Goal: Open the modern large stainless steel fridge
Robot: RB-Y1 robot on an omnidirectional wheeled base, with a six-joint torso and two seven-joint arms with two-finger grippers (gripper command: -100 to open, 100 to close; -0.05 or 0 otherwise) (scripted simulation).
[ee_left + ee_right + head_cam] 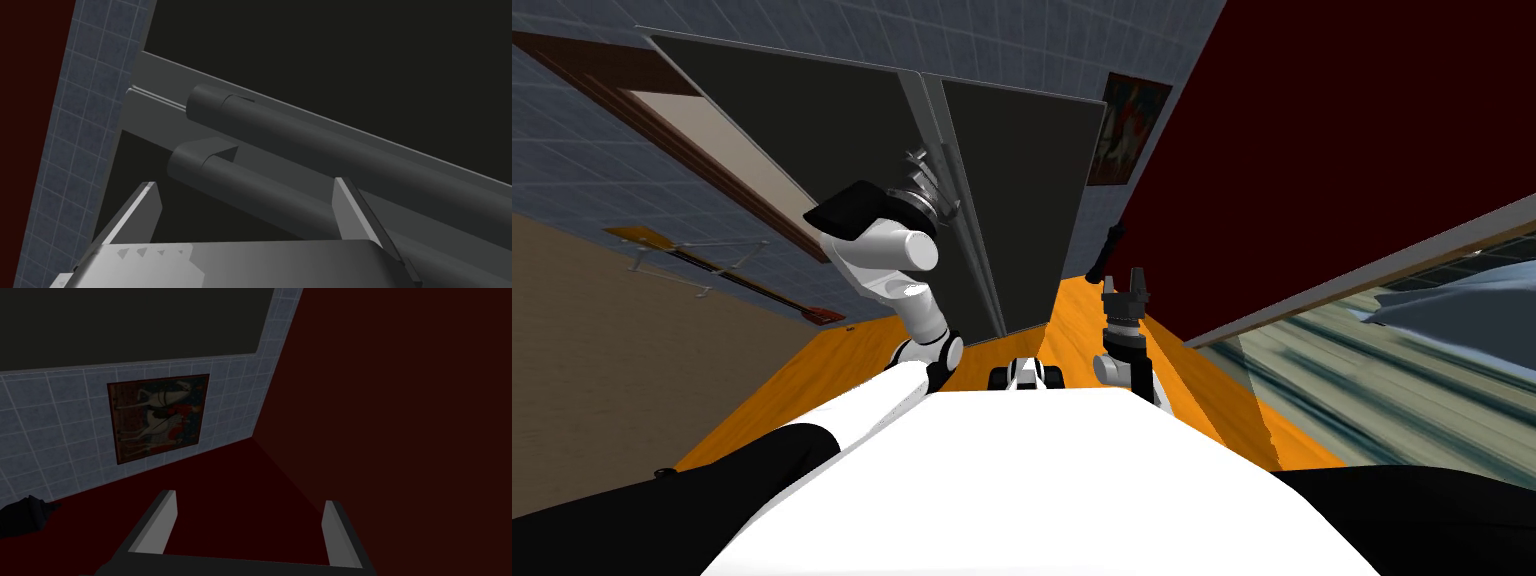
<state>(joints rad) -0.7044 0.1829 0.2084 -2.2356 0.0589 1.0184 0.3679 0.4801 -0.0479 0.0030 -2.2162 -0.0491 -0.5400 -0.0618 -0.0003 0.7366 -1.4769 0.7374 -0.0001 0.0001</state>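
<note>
The fridge [812, 130] stands straight ahead with two dark, flat doors, both shut. Two grey bar handles [957, 215] run side by side along the seam between the doors. My left arm reaches up to them, and the left gripper [944, 195] is at the handles. In the left wrist view, the left gripper [245, 182] is open, its fingers [150, 202] standing on either side of the nearer handle [260, 192]. The farther handle [320, 140] lies just beyond it. My right gripper [1124, 285] hangs low to the right of the fridge, open [250, 498] and holding nothing.
A dark red wall [1312, 150] closes in on the right of the fridge. A framed picture [1124, 130] hangs on the tiled wall beside it. A small black object [1104, 255] sits near the fridge's right corner. The floor [812, 370] is orange. A doorway [712, 140] lies to the left.
</note>
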